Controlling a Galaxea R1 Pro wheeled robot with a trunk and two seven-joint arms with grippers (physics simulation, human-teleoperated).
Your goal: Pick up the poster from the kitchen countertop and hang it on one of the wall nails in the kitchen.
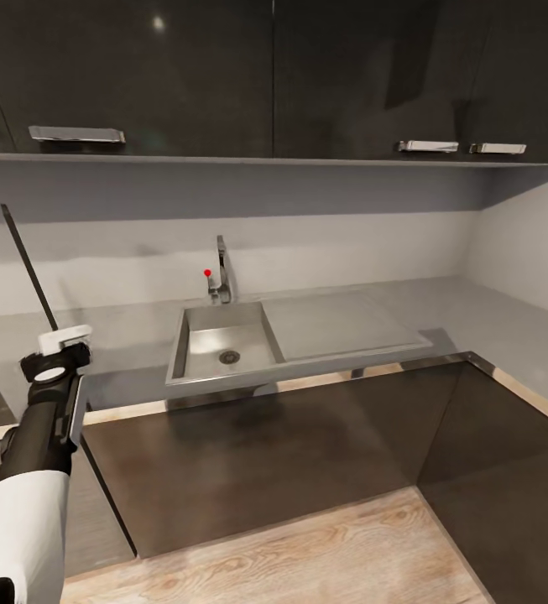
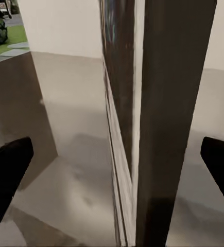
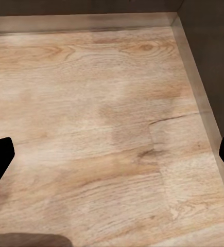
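Observation:
The poster point(image 1: 28, 264) shows edge-on as a thin dark line rising up and to the left from my left gripper point(image 1: 62, 342), at the left end of the grey kitchen countertop point(image 1: 441, 306). In the left wrist view its dark frame edge point(image 2: 163, 128) stands between the two black fingers point(image 2: 9, 170), which are spread wide and apart from it, so the gripper is open. My right gripper point(image 3: 112, 154) is open with nothing in it, over wooden floor point(image 3: 91, 77). The wall nails are out of view.
A square sink point(image 1: 223, 340) with a tap point(image 1: 221, 268) is set in the worktop straight ahead. Dark wall cupboards point(image 1: 223, 75) hang above and dark base cabinets point(image 1: 265, 453) stand below. The worktop turns towards me at the right, and wood floor point(image 1: 307, 554) lies in front.

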